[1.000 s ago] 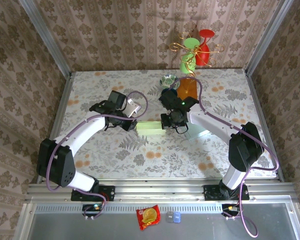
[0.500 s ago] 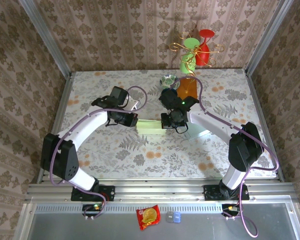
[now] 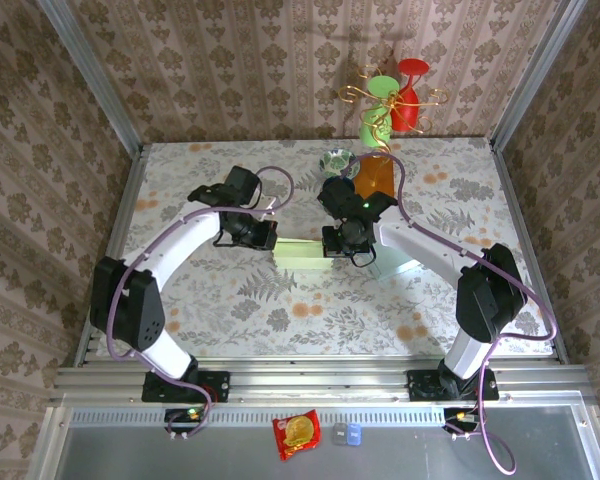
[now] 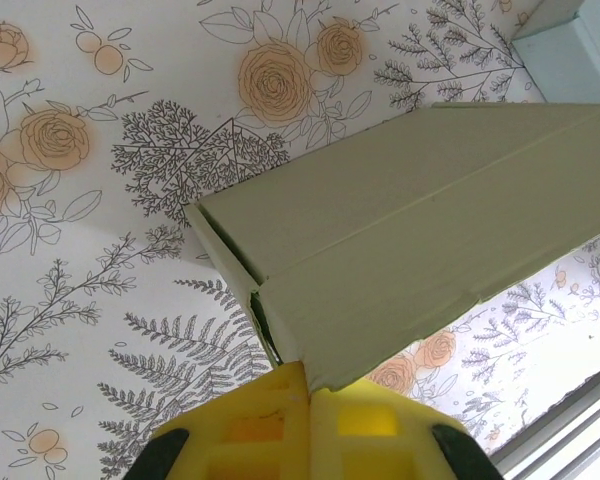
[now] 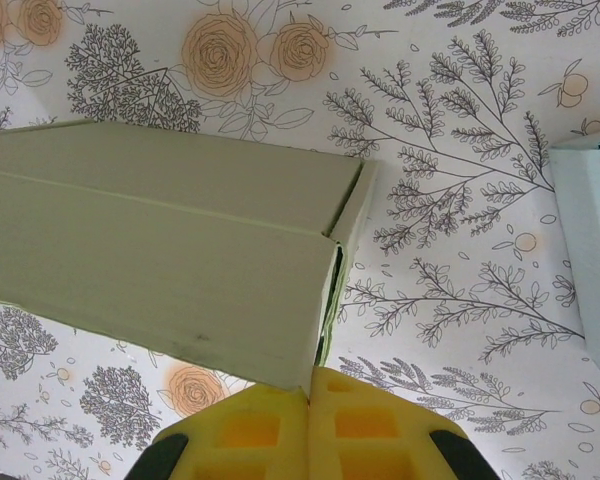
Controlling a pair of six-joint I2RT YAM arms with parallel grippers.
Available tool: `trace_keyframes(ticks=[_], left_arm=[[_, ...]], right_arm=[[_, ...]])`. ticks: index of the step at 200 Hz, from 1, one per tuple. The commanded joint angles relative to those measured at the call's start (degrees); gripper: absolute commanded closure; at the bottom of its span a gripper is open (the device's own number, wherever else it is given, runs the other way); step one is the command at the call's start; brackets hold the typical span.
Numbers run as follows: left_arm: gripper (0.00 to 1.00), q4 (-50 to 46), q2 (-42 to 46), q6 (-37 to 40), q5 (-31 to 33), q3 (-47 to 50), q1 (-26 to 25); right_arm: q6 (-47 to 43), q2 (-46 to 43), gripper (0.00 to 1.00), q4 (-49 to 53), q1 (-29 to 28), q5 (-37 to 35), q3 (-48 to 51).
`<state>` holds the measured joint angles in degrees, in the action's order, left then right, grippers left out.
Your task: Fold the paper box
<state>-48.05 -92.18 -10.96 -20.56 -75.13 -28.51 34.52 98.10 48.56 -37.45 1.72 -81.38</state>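
As arms (image 3: pixel 185 245) angle inward, left hand (image 4: pixel 308 392), right hand (image 5: pixel 308 392) pinching paper box (image 3: pixel 300 254)

the left arm (image 3: pixel 175 255) and right arm (image 3: pixel 430 250) bow outward and reach in toward each other. the left gripper (image 3: pixel 264 238) and right gripper (image 3: pixel 332 243) face one another, apart, each with its yellow fingers (image 4: pixel 270 420) pressed together.
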Motion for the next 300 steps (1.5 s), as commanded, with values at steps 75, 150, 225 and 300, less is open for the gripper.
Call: trace_keyframes(ticks=[75, 150, 225, 300], left_arm=[[1.00, 5.34, 1.64, -0.66, 1.30, 6.48, -1.54], [1.00, 6.57, 3.31, -1.61, 3.31, 8.35, -1.81], [1.00, 6.36, 2.68, -1.78, 3.85, 7.94, -2.43], [1.00, 6.12, 2.62, -2.05, 4.04, 7.66, -2.57]], right_arm=[[-0.69, 0.90, 1.00, 0.22, 0.18, 0.57, -1.13], [20.16, -13.28, 0.53, -11.58, 1.98, 4.13, 10.15], [70.85, -25.61, 0.26, -43.73, 3.97, 4.09, 33.46], [73.43, -18.74, 0.35, -48.82, 3.97, 9.26, 34.68]])
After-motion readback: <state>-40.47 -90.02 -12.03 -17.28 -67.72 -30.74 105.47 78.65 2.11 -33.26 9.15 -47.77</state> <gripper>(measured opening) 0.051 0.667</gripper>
